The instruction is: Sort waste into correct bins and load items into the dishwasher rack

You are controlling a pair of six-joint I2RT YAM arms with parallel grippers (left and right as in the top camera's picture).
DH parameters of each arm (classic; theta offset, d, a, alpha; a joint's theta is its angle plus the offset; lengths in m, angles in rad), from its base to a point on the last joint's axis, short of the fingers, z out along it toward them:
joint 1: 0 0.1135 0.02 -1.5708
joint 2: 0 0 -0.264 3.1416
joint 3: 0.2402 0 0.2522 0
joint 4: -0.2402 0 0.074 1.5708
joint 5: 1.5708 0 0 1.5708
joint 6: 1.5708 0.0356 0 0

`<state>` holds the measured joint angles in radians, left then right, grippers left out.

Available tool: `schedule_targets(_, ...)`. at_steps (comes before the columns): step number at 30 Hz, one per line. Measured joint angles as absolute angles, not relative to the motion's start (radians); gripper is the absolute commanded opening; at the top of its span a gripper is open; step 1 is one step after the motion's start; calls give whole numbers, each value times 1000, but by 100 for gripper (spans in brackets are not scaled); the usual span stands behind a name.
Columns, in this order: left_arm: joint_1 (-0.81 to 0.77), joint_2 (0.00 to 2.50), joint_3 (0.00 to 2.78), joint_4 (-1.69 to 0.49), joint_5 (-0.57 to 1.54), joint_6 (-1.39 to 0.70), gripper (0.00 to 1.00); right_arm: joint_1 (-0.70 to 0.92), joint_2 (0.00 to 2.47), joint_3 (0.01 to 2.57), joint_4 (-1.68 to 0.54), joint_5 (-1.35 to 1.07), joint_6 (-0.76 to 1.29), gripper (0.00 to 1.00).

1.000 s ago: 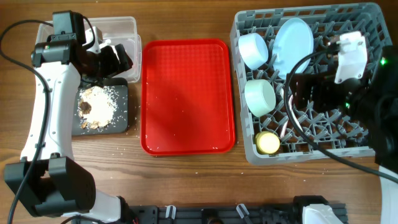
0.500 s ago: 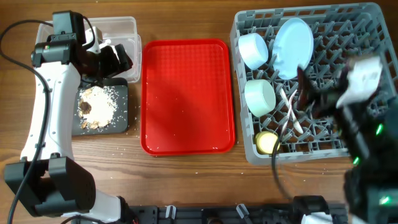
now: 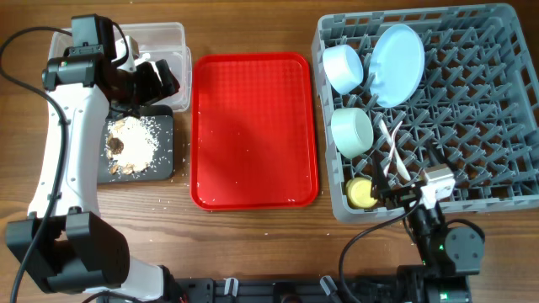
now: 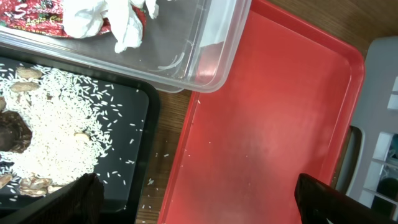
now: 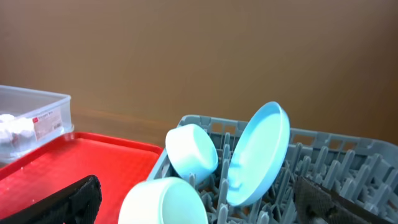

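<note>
The grey dishwasher rack (image 3: 472, 101) holds the pale blue plate (image 3: 397, 52), two mint bowls (image 3: 344, 67) (image 3: 352, 130), the yellow cup (image 3: 363, 193) and two white spoons (image 3: 392, 150). My right gripper (image 3: 396, 195) is open and empty, low at the rack's front edge; its view shows the plate (image 5: 258, 152) and bowls (image 5: 191, 152). My left gripper (image 3: 156, 80) is open and empty above the edge of the clear tub (image 3: 164, 38) and the black tray (image 3: 164, 164). White paper and a red wrapper (image 4: 102, 15) lie in the tub. Food scraps and rice (image 4: 43, 134) lie in the black tray.
The flat red tray (image 3: 255, 126) lies between the bins and the rack, with a few specks on it. A few crumbs lie on the wooden table (image 3: 181, 202) in front of the black tray.
My right arm has drawn back from above the rack's right side to the rack's front edge near the table front. My left arm has not moved.
</note>
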<state>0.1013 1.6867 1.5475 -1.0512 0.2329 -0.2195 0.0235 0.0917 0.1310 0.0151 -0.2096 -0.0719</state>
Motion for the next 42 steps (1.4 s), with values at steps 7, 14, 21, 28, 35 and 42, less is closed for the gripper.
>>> schedule_targets(7,101,1687,1547,-1051,233,-219,100,23,19,37,68,-348,-222,100)
schedule_targets(14,101,1687,1547,-1051,233,-220,100,23,18,8,106,-340,-194,100)
schedule_targets(21,101,1687,1547,-1051,233,-219,100,23,15,6,23,-310,-153,100)
schedule_targets(28,101,1687,1547,-1051,233,-220,100,23,15,6,22,-309,-146,100)
schedule_targets(35,101,1687,1547,-1051,233,-219,100,23,15,6,23,-309,-144,100)
schedule_targets(42,101,1687,1547,-1077,233,-219,100,23,15,6,23,-309,-142,100)
